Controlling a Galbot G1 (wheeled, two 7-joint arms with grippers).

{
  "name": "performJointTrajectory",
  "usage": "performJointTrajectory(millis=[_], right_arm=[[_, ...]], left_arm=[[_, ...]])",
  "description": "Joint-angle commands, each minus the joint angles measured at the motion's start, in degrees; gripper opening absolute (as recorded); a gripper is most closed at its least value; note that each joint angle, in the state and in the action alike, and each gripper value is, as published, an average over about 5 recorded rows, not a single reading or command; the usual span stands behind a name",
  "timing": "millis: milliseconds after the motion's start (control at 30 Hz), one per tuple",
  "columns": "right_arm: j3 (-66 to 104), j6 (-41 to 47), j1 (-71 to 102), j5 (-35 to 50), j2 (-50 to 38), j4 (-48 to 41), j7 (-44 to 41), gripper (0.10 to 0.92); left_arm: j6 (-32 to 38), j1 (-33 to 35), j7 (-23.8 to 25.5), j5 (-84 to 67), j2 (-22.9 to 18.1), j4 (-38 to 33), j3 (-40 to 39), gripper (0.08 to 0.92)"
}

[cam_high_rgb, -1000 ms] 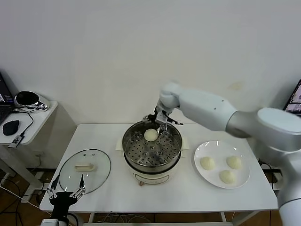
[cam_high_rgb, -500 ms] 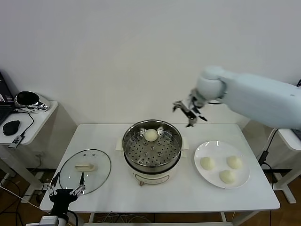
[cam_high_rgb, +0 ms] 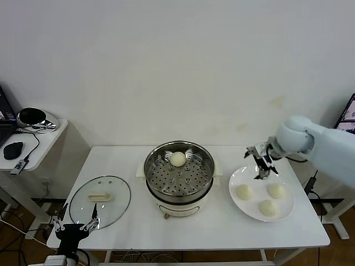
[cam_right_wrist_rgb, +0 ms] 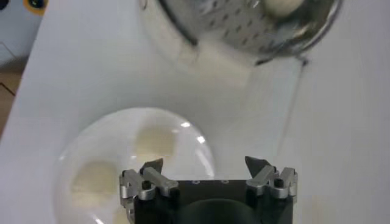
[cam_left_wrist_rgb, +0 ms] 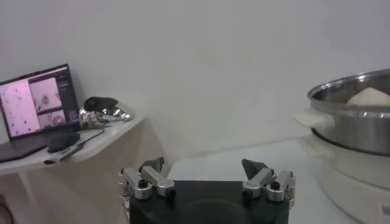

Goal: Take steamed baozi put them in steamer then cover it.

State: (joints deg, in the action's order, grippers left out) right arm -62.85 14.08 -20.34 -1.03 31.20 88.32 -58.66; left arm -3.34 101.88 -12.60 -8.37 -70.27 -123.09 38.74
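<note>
Readable text: none anywhere in the room.
Laptop screen point(cam_left_wrist_rgb: 38, 100): pink picture panels only, any writing too small to make out.
Steamer point(cam_high_rgb: 179, 176): plain steel and cream base, no brand visible.
Cover point(cam_high_rgb: 100, 200): handle unmarked.

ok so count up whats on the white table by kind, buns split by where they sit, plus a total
small round cream-white dough buns on the flat white round plate: 3
small round cream-white dough buns in the shiny round steel steamer pot: 1
steel steamer pots: 1
round clear glass lids with a cream handle: 1
flat white plates: 1
total: 7
</note>
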Motion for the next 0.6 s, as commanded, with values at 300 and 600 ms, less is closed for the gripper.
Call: performJointTrajectory(millis=[300, 600], right_arm=[[14.9, -2.4, 22.3, -7.5, 3.8, -10.4, -2.8, 0.823], [17.3, -5.0, 24.1, -10.2, 12.3, -18.3, -2.8, 0.823]], left_arm=[[-0.3, 1.5, -0.1, 0.2, -0.4, -0.7, 1.3, 0.823], [-0.2, 2.6, -0.1, 0.1, -0.2, -1.5, 2.3, 0.823]])
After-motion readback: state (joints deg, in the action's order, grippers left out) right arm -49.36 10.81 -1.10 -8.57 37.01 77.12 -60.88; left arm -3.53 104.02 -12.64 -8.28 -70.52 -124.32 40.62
